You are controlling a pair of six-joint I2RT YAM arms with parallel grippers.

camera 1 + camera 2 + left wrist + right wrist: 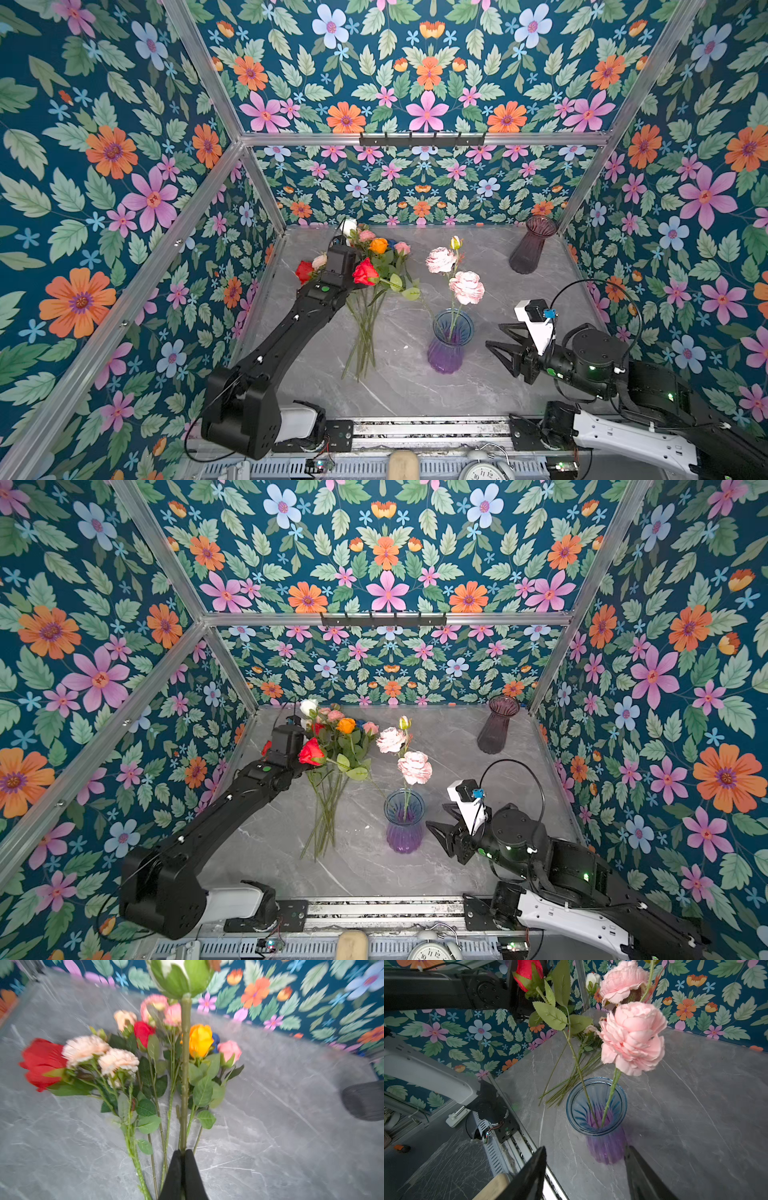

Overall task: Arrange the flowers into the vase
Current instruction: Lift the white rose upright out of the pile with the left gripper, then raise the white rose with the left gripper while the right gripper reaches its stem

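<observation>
A blue-and-purple glass vase [451,345] [404,820] [598,1093] stands mid-table. It holds a pink peony stem [466,286] [633,1039] and a red rose [365,272] that leans left. More flowers [376,253] [124,1059] lie in a bunch at the back left, with their stems [363,332] pointing to the front. My left gripper [182,1152] is shut on the thick green stem of a white rose [174,968] [348,226] over that bunch. To the right of the vase, my right gripper [496,336] [436,816] [585,1148] is open and holds nothing.
A dark purple vase [530,249] [496,725] stands in the back right corner. Flowered walls close in the grey marble table [415,386] on three sides. A clock [484,469] and a wooden handle [403,463] sit beyond the front rail.
</observation>
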